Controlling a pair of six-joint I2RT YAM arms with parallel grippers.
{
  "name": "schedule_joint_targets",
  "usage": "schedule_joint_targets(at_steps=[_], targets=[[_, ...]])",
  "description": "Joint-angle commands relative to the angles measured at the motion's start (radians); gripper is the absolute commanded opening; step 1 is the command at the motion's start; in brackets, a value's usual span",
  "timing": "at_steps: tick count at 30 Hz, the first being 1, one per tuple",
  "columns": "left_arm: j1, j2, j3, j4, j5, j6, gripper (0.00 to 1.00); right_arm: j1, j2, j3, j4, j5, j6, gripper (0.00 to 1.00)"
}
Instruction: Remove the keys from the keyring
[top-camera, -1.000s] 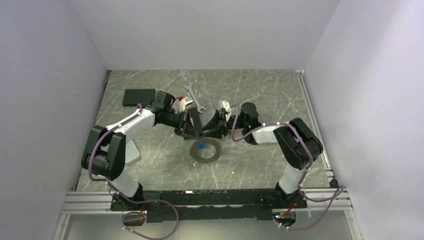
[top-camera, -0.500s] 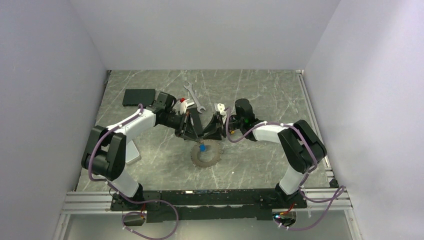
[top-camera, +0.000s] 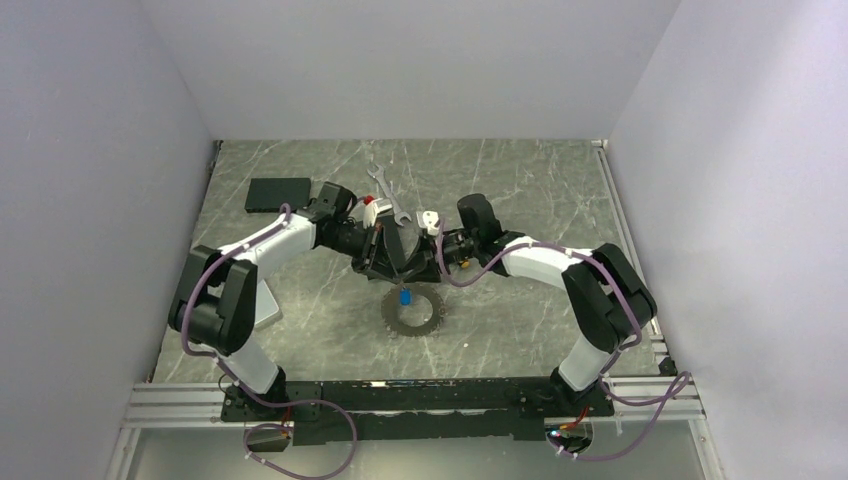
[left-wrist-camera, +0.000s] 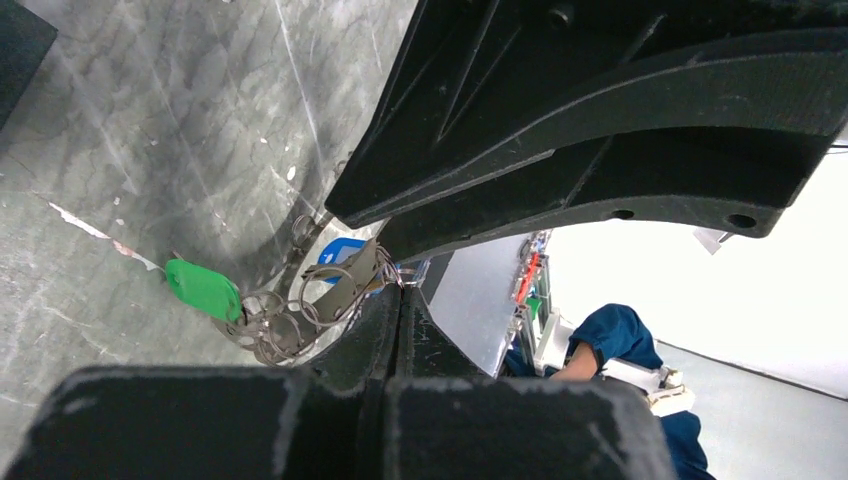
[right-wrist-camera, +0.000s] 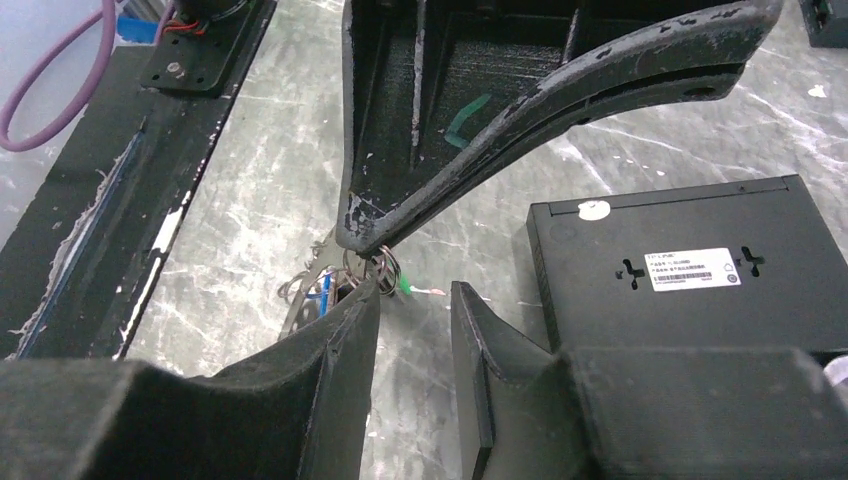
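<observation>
The dark toothed keyring (top-camera: 415, 312) hangs in the air from my left gripper, with the blue key (top-camera: 404, 297) at its far rim. My left gripper (top-camera: 388, 262) is shut on the small wire rings that join the keys to the keyring. In the left wrist view its gripper (left-wrist-camera: 398, 300) pinches those rings, with the green key (left-wrist-camera: 203, 289) hanging left and the blue key (left-wrist-camera: 340, 250) behind. My right gripper (top-camera: 425, 262) is open, tip to tip with the left. In the right wrist view its gripper (right-wrist-camera: 413, 300) sits just by the rings, the blue key (right-wrist-camera: 323, 292) and the green key (right-wrist-camera: 405, 288).
A silver spanner (top-camera: 388, 195) lies behind the grippers. A black box (top-camera: 278, 193) stands at the back left and another fills the right of the right wrist view (right-wrist-camera: 680, 265). The base rail (right-wrist-camera: 150, 150) runs along the left there.
My right gripper has turned and sunk a little beside the left gripper's tip. The keyring has stayed in about the same place and tilted briefly. The left gripper stays shut.
</observation>
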Motion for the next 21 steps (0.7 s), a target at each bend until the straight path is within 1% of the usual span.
schedule_joint_targets(at_steps=[1, 13, 18, 21], targets=[[-0.004, 0.01, 0.049, -0.011, -0.006, 0.026, 0.0, 0.006, -0.03, 0.061, -0.055, 0.004, -0.044, 0.35], [-0.004, 0.028, 0.064, -0.016, 0.026, 0.028, 0.0, 0.03, -0.023, 0.071, -0.089, 0.022, -0.085, 0.33], [-0.006, 0.024, 0.059, -0.011, 0.034, 0.026, 0.0, 0.038, -0.017, 0.077, -0.104, 0.048, -0.113, 0.17], [-0.006, 0.023, 0.059, -0.007, 0.048, 0.029, 0.0, 0.04, -0.018, 0.075, -0.103, 0.051, -0.113, 0.01]])
